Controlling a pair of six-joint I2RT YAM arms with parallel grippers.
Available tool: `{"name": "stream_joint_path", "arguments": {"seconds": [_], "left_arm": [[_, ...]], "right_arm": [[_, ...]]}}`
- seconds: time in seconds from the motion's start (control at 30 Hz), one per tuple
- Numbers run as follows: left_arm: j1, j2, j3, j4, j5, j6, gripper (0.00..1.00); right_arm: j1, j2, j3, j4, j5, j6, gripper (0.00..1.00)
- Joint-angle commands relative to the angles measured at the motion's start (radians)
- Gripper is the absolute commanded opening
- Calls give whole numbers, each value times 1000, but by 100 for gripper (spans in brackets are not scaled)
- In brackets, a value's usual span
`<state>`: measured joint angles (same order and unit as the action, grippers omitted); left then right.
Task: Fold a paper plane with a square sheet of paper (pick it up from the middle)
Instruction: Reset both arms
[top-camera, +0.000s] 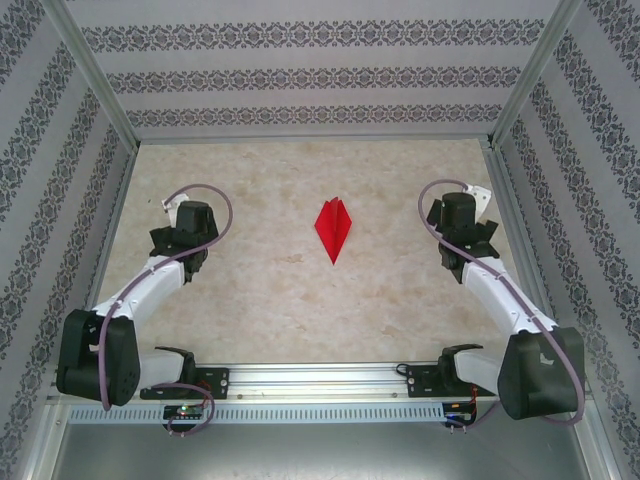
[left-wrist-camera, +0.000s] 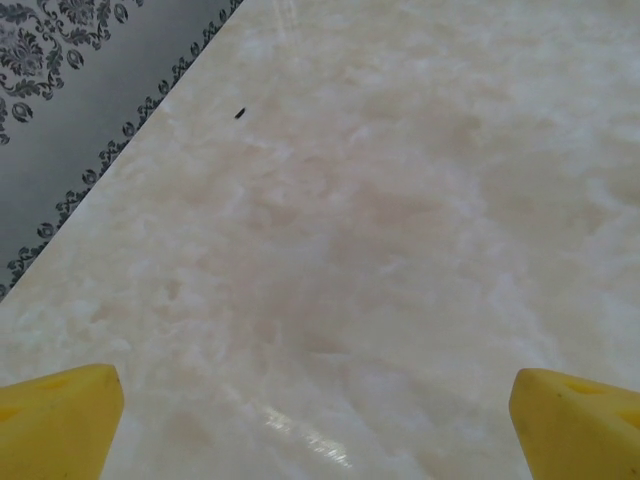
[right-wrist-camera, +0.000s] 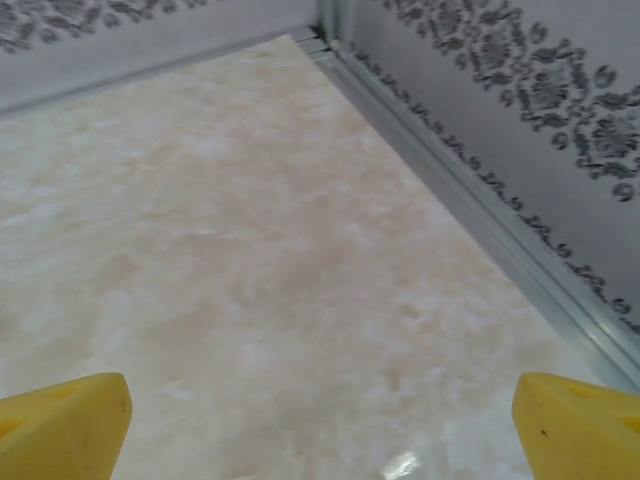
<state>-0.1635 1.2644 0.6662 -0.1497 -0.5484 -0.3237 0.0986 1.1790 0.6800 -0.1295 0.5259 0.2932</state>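
I log: paper plane (top-camera: 333, 228), red, flat at frame centre; left gripper (left-wrist-camera: 318, 425), right gripper (right-wrist-camera: 320, 430), both spread wide, holding nothing.

A robotics lab test cell, not a home: a marble-look worktop (top-camera: 250, 300) boxed in by aluminium framing (top-camera: 88, 62) and wallpapered panels (top-camera: 300, 80) (damask stripes). A left arm (top-camera: 140, 285) and a right arm (top-camera: 500, 290) are bolted to a slotted rail (top-camera: 320, 376) at its near edge.
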Motion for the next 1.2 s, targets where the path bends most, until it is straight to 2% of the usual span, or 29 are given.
{"name": "stream_joint_path", "arguments": {"seconds": [0.0,0.1,0.2,0.3,0.4,0.5,0.63,0.97,1.17], "left_arm": [[16,-15,-87,242,-7,124,100],[39,-27,-174,381,47,161,100],[65,-40,-252,557,156,233,100],[95,-29,-296,684,275,273,100],[126,1,-331,798,371,285,100],[139,26,-328,830,444,297,100],[140,80,-348,955,523,306,100],[136,285,-293,1055,581,333,100],[106,300,-254,990,506,347,100]], "right_arm": [[-31,19,-92,223,36,-82,98],[-33,56,-179,431,-24,-151,98],[-34,119,-210,568,-76,-205,98],[-35,166,-194,607,-135,-231,98],[-42,180,-227,730,-192,-257,98],[-51,198,-250,809,-227,-280,98],[-58,261,-282,938,-267,-295,98],[-81,315,-292,996,-327,-286,98],[-90,316,-288,990,-336,-278,98]]}}
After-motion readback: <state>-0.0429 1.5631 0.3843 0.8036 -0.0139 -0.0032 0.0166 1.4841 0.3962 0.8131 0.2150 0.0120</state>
